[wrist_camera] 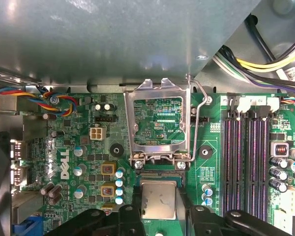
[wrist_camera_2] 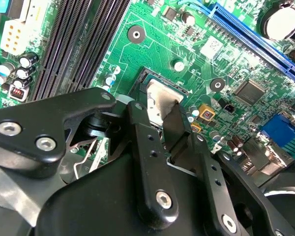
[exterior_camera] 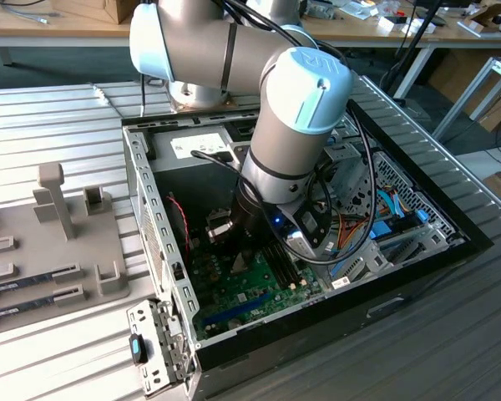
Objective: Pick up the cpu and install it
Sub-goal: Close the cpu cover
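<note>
The cpu (wrist_camera: 159,196), a flat square chip with a pale silvery top, is between my two black fingers in both wrist views. My gripper (wrist_camera: 159,209) is shut on the cpu (wrist_camera_2: 156,98), one finger (wrist_camera_2: 140,120) on each side. It is held low over the dark socket (wrist_camera_2: 143,74) on the green motherboard (wrist_camera_2: 152,39). I cannot tell whether it touches the socket. The metal load frame (wrist_camera: 160,147) is flipped up, open, just beyond the socket (wrist_camera: 160,174). In the exterior view my gripper (exterior_camera: 225,242) reaches down inside the computer case (exterior_camera: 150,209).
Black memory slots (wrist_camera: 248,147) run beside the socket, and coloured cables (wrist_camera: 54,98) lie nearby. A blue expansion slot crosses the board. The case walls (exterior_camera: 417,251) ring my arm. A grey fixture plate (exterior_camera: 50,242) holding long memory sticks (exterior_camera: 33,280) lies outside, on the exterior view's left.
</note>
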`<state>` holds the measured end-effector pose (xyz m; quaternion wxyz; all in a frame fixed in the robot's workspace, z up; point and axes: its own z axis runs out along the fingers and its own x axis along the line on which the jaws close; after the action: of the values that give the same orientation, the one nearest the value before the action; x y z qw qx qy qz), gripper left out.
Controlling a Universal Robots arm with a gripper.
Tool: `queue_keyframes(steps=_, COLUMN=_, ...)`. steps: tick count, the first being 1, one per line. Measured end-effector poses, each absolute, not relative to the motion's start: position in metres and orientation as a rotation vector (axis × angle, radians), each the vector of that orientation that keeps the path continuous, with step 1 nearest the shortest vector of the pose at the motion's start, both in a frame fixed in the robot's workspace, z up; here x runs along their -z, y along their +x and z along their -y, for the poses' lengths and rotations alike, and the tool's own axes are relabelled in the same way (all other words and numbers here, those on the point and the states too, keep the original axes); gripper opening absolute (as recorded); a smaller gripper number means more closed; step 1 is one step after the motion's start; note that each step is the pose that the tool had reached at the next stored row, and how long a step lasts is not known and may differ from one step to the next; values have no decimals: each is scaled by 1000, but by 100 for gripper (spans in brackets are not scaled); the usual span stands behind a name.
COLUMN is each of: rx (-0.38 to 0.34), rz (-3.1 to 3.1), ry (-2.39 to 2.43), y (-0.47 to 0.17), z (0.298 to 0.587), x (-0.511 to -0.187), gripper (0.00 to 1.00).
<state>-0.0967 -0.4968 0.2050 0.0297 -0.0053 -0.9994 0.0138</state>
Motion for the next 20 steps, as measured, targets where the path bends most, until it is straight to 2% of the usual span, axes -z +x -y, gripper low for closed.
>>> queue_keyframes(steps=20, rx=-43, rz=3082, ry=-16, y=-98, z=497, x=-206, gripper=40)
